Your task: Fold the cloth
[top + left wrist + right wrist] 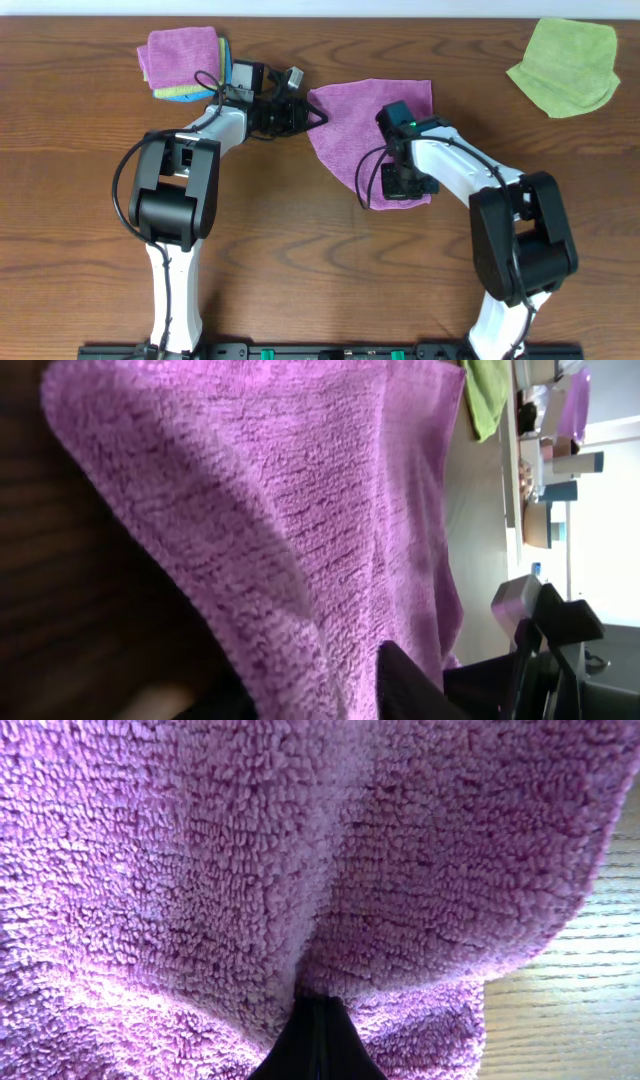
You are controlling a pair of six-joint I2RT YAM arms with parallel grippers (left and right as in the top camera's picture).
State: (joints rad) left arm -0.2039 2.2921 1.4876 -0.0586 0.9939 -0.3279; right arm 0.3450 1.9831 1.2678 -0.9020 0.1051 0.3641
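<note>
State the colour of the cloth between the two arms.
The cloth is purple-magenta; right wrist view shows it best.

The left arm (165, 290) and right arm (455, 168) match: white tubular links joined by bulky black joint housings. Both the left gripper (308, 113) and right gripper (402, 188) are black. A thin black cable (122, 175) loops beside the left arm, and another (362, 172) hangs near the right wrist, where a small green light (407, 123) glows.
</note>
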